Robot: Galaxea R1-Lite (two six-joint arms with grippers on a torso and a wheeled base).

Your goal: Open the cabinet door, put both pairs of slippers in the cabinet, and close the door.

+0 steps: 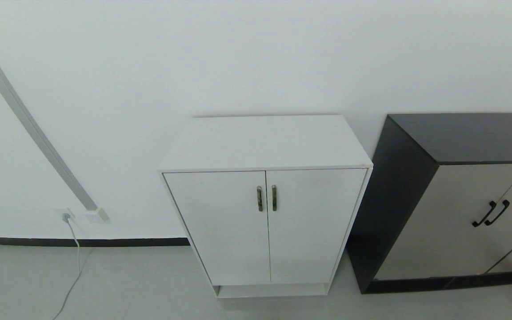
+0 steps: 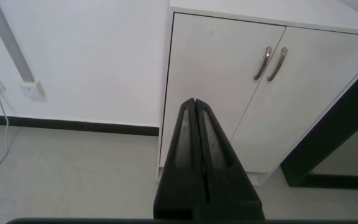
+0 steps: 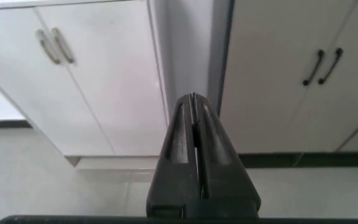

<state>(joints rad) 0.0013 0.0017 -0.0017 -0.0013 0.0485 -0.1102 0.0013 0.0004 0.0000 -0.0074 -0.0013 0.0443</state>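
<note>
Bare indoor room, more a test space or office corner than a lived-in home: plain white wall [image 1: 256, 58], grey floor [image 1: 140, 284], black skirting strip [image 1: 105, 242]. Surface-mounted cable trunking [image 1: 40, 137] runs down the wall on the left to a socket [image 1: 66, 216] with a grey cable [image 1: 78, 253] plugged in. Furniture is a white two-door cabinet [image 1: 265, 222] against the wall and a black cabinet [image 1: 398, 191] with grey doors just right of it.

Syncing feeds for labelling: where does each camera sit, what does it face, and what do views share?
Head view: on the head, looking forward and down at the white cabinet and black cabinet.
Left wrist view: on the left wrist, facing the white cabinet past the shut left gripper.
Right wrist view: on the right wrist, facing both cabinets past the shut right gripper.
Shared: the white cabinet's handles.
</note>
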